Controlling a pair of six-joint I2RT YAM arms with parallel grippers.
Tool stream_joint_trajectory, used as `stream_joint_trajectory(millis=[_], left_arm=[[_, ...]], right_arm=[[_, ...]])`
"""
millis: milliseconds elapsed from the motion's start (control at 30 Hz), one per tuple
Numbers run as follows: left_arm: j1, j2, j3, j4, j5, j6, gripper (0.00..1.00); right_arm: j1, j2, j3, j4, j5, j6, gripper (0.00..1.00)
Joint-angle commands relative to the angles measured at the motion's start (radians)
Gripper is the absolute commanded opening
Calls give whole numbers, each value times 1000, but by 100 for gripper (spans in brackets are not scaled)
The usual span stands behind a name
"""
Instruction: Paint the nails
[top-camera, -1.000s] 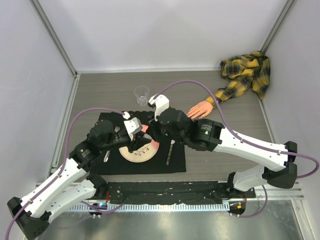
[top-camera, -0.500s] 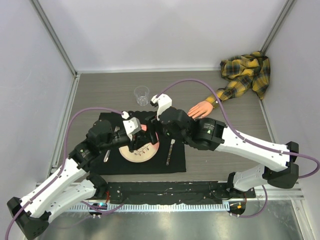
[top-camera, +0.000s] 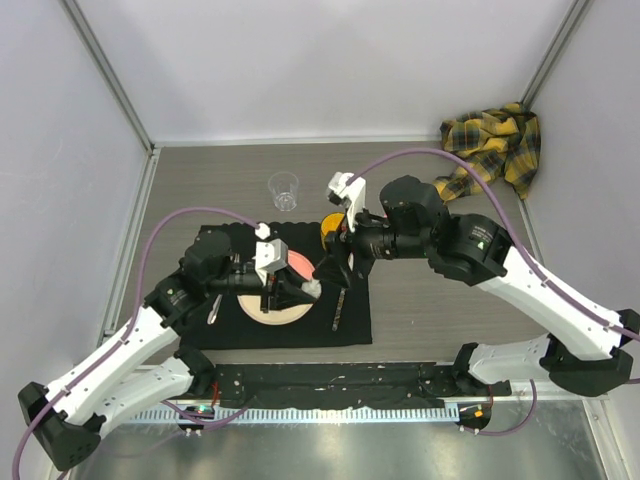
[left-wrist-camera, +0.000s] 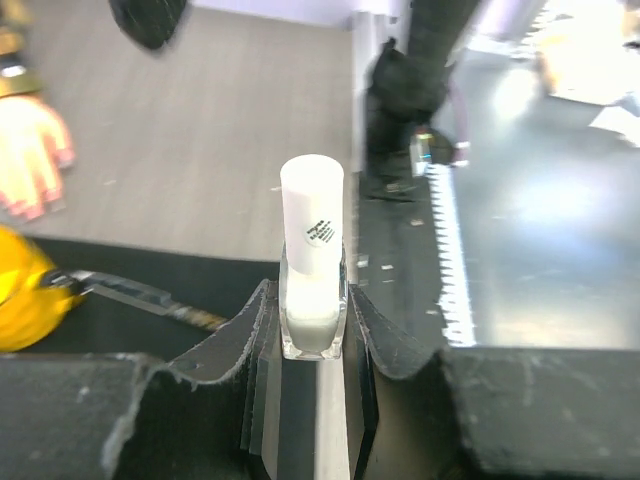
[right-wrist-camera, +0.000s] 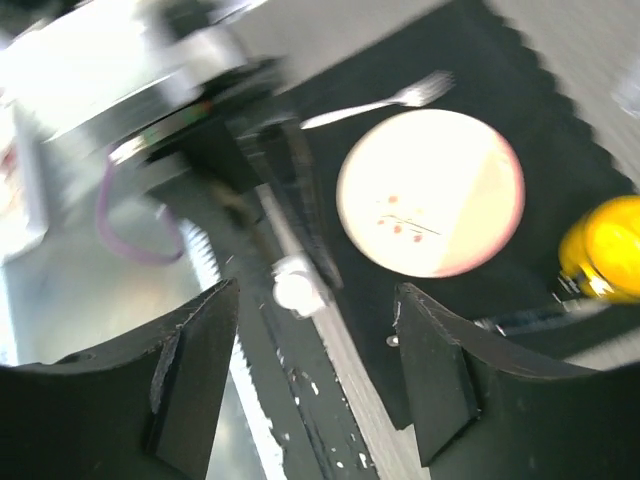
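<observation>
A small clear bottle (left-wrist-camera: 312, 300) with a white cap (left-wrist-camera: 312, 215) stands upright between the jaws of my left gripper (left-wrist-camera: 308, 290), which is shut on it over the plate (top-camera: 262, 308). My right gripper (right-wrist-camera: 318, 290) hangs open above and just right of that, holding nothing; the bottle's cap (right-wrist-camera: 297, 285) shows below its fingers. From above, the right gripper (top-camera: 338, 268) sits right of the left gripper (top-camera: 290, 292). The mannequin hand (left-wrist-camera: 30, 160) lies blurred at the far left of the left wrist view, the nails (left-wrist-camera: 25, 205) pinkish. My right arm hides it from above; the plaid sleeve (top-camera: 490, 150) shows.
A black placemat (top-camera: 350, 330) carries the cream plate (right-wrist-camera: 430, 190), a fork (right-wrist-camera: 390, 100) and a knife (top-camera: 340, 305). A yellow round object (top-camera: 328, 230) sits at the mat's far right corner. A clear cup (top-camera: 284, 190) stands behind the mat.
My right gripper has opened and drawn back to the right, away from the bottle. Its arm now covers the mannequin hand from above. The left gripper has shifted the bottle slightly right.
</observation>
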Motion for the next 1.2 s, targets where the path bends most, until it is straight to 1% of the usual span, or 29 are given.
stream_joint_trajectory(millis=[0, 100, 133, 167, 200, 333, 500, 533, 600, 633, 700, 833, 1000, 1100, 1167], left_arm=[[-2, -4, 42, 111, 167, -92, 0], [-2, -32, 19, 191, 129, -135, 0], [-1, -42, 3, 209, 112, -145, 0], [-1, -50, -1, 215, 89, -161, 0], [-2, -62, -8, 258, 83, -167, 0], [-2, -61, -11, 275, 80, -178, 0], [-2, -58, -11, 295, 107, -193, 0], [-1, -58, -12, 301, 117, -194, 0], [-1, -59, -15, 307, 155, -204, 0], [-2, -58, -14, 313, 172, -208, 0], [-1, -53, -9, 317, 216, -217, 0], [-2, -50, -5, 317, 268, -225, 0], [-1, -52, -5, 333, 287, -234, 0], [-1, -49, -5, 333, 287, -237, 0], [-1, -47, -5, 333, 289, -237, 0]], right_arm=[[-13, -21, -41, 55, -305, -142, 67], [-15, -63, -121, 174, -362, -113, 65], [-15, -75, -143, 200, -366, -107, 64], [-13, -92, -169, 267, -368, -95, 63], [-15, -121, -224, 301, -363, -80, 63], [-19, -158, -292, 396, -372, -54, 63], [-24, -172, -347, 499, -397, -35, 56], [-24, -184, -358, 533, -405, -35, 56], [-32, -193, -384, 557, -415, -41, 57], [-47, -195, -388, 573, -450, -43, 57], [-58, -189, -388, 579, -474, -38, 57], [-67, -207, -396, 593, -481, -55, 56], [-81, -195, -391, 599, -544, -38, 55], [-82, -186, -399, 620, -575, -27, 50], [-81, -178, -408, 645, -590, -12, 49]])
